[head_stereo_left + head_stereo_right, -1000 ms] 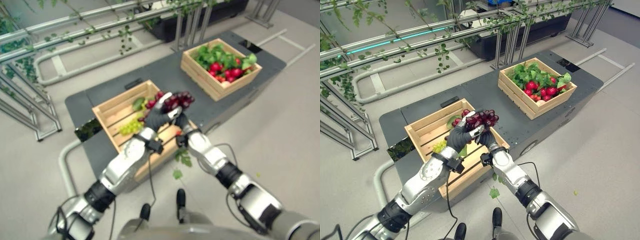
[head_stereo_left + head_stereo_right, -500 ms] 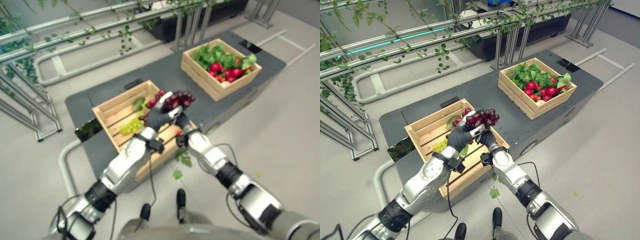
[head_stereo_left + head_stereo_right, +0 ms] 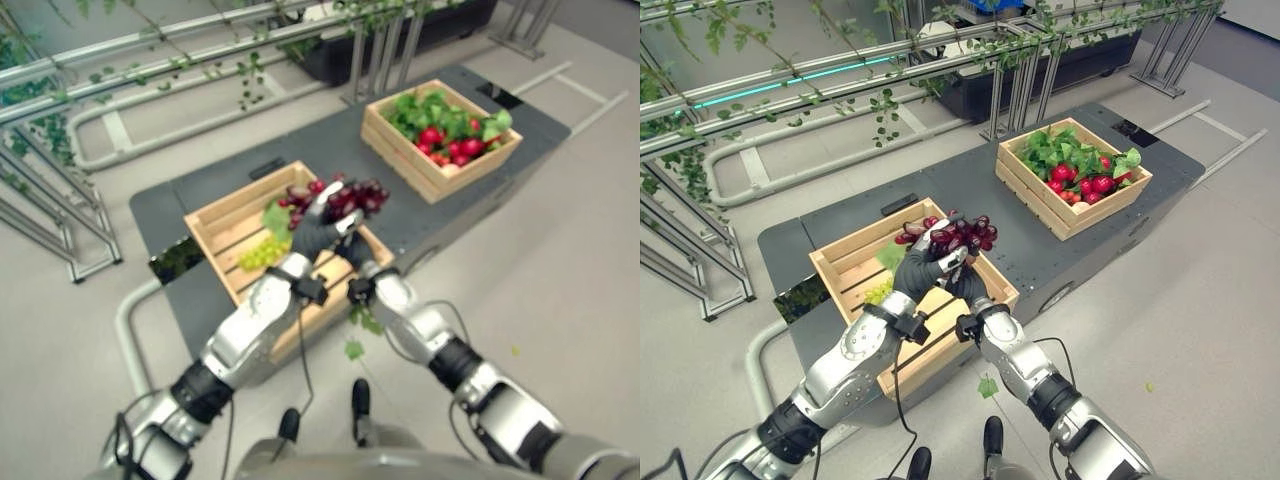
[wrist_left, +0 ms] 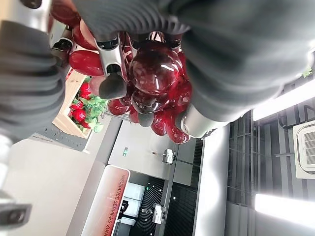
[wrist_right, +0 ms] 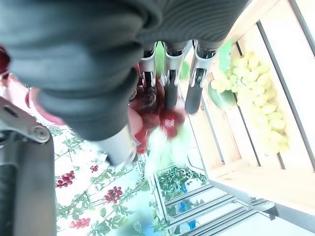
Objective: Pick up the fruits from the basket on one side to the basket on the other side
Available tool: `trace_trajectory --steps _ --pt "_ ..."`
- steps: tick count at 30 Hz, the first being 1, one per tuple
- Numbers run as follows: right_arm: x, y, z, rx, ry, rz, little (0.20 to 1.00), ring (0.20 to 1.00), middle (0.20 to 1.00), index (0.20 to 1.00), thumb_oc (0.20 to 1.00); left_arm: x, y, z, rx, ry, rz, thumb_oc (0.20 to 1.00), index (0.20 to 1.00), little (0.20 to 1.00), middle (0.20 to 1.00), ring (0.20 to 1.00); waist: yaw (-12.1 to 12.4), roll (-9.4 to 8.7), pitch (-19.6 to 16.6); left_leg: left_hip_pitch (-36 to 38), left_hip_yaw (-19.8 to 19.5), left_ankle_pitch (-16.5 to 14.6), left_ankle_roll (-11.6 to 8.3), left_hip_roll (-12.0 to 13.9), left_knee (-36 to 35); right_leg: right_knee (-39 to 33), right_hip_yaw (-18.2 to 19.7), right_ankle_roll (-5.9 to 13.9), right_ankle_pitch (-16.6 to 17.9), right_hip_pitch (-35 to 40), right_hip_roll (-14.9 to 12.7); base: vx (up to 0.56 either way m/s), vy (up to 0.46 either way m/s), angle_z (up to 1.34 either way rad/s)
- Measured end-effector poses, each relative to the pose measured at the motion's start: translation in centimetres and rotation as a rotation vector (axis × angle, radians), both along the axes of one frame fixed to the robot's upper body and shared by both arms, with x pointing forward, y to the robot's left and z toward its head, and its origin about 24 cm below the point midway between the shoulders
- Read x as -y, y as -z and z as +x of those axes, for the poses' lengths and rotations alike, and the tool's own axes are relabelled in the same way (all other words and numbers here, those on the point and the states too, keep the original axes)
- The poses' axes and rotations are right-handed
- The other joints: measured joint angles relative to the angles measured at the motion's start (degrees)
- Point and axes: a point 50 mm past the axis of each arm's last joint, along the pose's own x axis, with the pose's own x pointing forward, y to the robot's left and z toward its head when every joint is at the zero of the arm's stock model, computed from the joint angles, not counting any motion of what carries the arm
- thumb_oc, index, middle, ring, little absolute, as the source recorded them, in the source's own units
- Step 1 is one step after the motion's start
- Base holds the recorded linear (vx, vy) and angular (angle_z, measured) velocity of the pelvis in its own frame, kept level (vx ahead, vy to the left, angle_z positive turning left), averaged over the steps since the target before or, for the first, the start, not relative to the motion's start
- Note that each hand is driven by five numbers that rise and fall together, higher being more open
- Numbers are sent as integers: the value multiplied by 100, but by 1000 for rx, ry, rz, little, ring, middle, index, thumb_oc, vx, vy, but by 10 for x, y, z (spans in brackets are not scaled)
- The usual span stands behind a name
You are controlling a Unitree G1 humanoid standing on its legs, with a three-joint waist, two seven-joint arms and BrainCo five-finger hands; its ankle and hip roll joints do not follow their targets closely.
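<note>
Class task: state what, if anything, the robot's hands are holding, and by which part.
Left hand grips the red grape bunch around its body; right hand supports it underneath.

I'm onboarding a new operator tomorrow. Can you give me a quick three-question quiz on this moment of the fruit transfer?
1. True or false: the red grape bunch is lying on the floor of the near crate.
2. Which fruit remains in the near crate? A) green grapes B) bananas C) oranges
3. Fill in: the far crate holds red fruit among green ____.

Key
1. False. The left hand has its fingers curled round the bunch above the crate, with the right hand just beneath it.
2. A, the green grapes.
3. leaves.
</note>
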Motion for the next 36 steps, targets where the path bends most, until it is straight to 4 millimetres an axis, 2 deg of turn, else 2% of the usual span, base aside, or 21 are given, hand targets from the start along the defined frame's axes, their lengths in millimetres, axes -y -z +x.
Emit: trace_trajectory --steps 7,31,36 --pt "0 4 -7 -11 -1 18 1000 1000 1000 1000 1000 -4 -3 3 6 -33 -14 200 200 200 200 200 -8 0 0 0 5 3 3 6 -38 0 4 5 -3 -18 3 0 0 0" --pt "-1 2 -7 -1 -2 25 1000 1000 1000 1000 1000 -4 -3 2 5 -40 -28 200 200 200 200 200 2 3 2 -40 8 4 4 20 -44 0 6 6 -8 -62 13 0 0 0" --pt "5 1 -6 28 0 -17 1000 1000 1000 1000 1000 -9 2 0 -10 -60 -39 200 200 200 200 200 0 6 4 -41 11 4 4 20 -50 -1 6 7 -9 -67 13 0 0 0"
